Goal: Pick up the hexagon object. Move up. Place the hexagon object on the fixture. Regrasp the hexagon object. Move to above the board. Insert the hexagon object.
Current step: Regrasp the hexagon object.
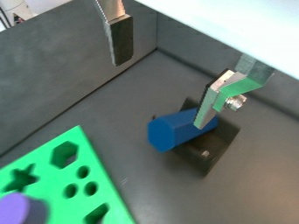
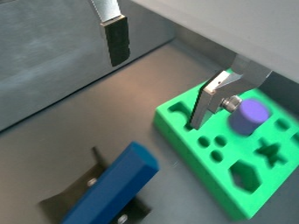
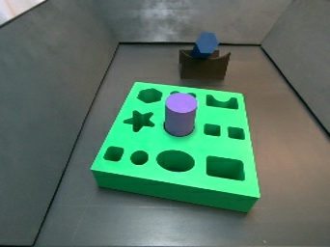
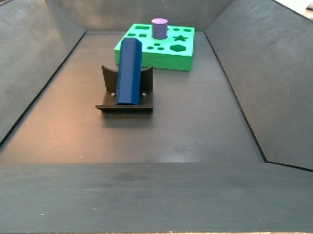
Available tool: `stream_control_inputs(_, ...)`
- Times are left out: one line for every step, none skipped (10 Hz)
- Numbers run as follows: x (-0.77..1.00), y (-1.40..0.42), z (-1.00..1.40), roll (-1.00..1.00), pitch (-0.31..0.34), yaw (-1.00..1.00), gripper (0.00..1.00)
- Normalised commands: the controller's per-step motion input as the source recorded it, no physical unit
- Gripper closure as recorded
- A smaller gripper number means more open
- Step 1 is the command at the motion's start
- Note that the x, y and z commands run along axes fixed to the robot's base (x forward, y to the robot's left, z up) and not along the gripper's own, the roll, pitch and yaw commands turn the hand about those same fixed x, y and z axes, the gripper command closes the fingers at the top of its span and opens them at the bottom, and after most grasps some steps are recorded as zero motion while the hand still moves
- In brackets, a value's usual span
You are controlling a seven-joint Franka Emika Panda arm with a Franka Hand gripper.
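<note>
The hexagon object, a long bright blue bar, lies in the notch of the dark fixture and overhangs it at one end. It shows in both wrist views and end-on in a side view, on the fixture. My gripper is open and empty, raised above the floor between the bar and the green board. One finger hangs over the bar's end. The gripper is out of both side views.
A purple cylinder stands upright in a hole of the board, also seen in a wrist view. Dark sloping bin walls enclose the floor. The board sits at the far end from the fixture.
</note>
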Motion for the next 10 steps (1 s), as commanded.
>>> stream_control_inputs(0.01, -0.02, 0.01, 1.0, 0.006, 0.04, 0.0)
stream_control_inputs(0.01, -0.02, 0.01, 1.0, 0.009, 0.04, 0.0)
stream_control_inputs(0.03, -0.03, 0.0, 1.0, 0.017, 0.05, 0.0)
stream_control_inputs(0.04, -0.03, -0.01, 1.0, 0.027, 0.05, 0.0)
stream_control_inputs(0.06, -0.03, -0.01, 1.0, 0.036, 0.05, 0.0)
stream_control_inputs(0.07, -0.03, -0.01, 1.0, 0.043, 0.05, 0.0)
stream_control_inputs(0.08, -0.03, -0.02, 1.0, 0.061, 0.06, 0.0)
stream_control_inputs(0.1, -0.04, -0.01, 1.0, 0.083, 0.06, 0.0)
stream_control_inputs(0.11, -0.04, -0.01, 1.0, 0.103, 0.07, 0.0)
stream_control_inputs(0.12, -0.05, -0.02, 1.0, 0.118, 0.08, 0.0)
